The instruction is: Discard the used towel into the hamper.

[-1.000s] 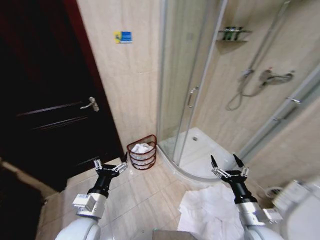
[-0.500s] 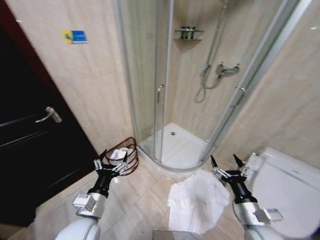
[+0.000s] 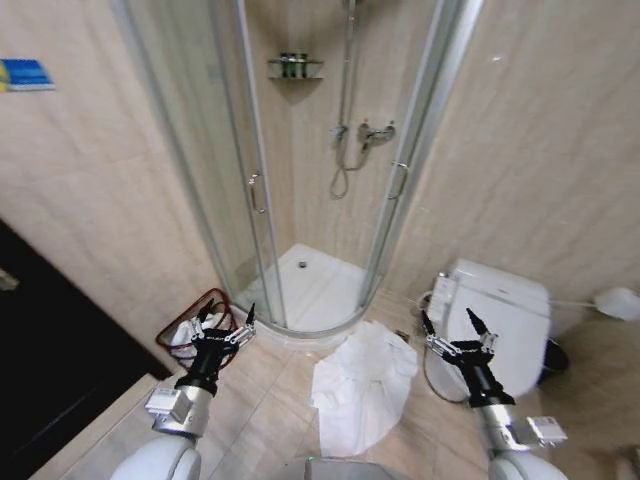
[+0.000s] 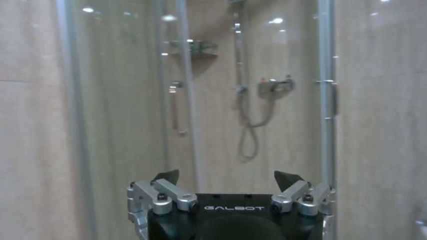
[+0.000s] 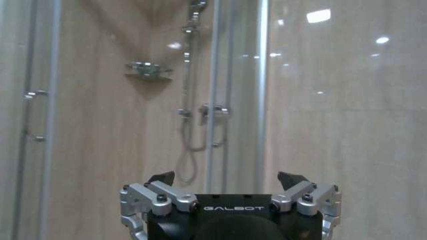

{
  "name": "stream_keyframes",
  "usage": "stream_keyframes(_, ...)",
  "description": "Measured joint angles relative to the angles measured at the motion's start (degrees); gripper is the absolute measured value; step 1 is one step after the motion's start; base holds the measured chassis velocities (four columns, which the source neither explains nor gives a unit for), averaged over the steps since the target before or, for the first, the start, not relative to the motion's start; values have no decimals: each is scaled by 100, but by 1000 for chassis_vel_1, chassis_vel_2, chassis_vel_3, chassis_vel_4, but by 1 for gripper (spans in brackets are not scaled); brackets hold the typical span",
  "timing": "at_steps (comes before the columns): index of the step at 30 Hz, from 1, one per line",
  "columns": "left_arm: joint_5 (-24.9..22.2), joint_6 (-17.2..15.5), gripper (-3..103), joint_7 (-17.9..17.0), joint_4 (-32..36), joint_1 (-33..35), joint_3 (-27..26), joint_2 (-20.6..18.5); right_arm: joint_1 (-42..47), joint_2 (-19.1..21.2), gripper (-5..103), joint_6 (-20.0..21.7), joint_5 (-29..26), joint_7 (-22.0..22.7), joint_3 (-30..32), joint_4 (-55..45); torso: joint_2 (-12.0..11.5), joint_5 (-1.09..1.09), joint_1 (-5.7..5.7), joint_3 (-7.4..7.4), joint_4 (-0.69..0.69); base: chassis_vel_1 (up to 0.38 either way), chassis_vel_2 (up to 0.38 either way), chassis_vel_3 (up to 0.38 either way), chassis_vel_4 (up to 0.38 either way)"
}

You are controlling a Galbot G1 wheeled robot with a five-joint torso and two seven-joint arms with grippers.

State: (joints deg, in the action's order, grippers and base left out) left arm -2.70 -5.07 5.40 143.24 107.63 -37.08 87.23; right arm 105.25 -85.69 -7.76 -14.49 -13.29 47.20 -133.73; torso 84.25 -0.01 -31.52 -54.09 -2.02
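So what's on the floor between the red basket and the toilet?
In the head view, a crumpled white towel lies on the tiles between the hamper and the toilet, just outside the shower's curved step.

Hamper (image 3: 186, 325) partly behind left pincer (image 3: 223, 322)

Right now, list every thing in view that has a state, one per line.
White towel: crumpled on the floor, outside the hamper.
Hamper: upright by the wall, white cloth already inside.
Shower door: open.
Toilet lid: down.
Left tool: open, empty, raised.
Right tool: open, empty, raised.
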Motion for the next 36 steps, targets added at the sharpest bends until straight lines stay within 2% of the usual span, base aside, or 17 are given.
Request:
stream_keyframes(13,0,0,93,0,0,0,0,0,0,0,100,0,0,0,0,0,-321,1,151,172,0,-133,-139,-122,-118)
stream_keyframes(23,0,0,93,0,0,0,0,0,0,0,100,0,0,0,0,0,-707,1,328,380,-1,-58,-52,-62,-59)
stream_keyframes(36,0,0,93,0,0,0,0,0,0,0,100,0,0,0,0,0,-820,1,378,443,-1,0,0,0,0)
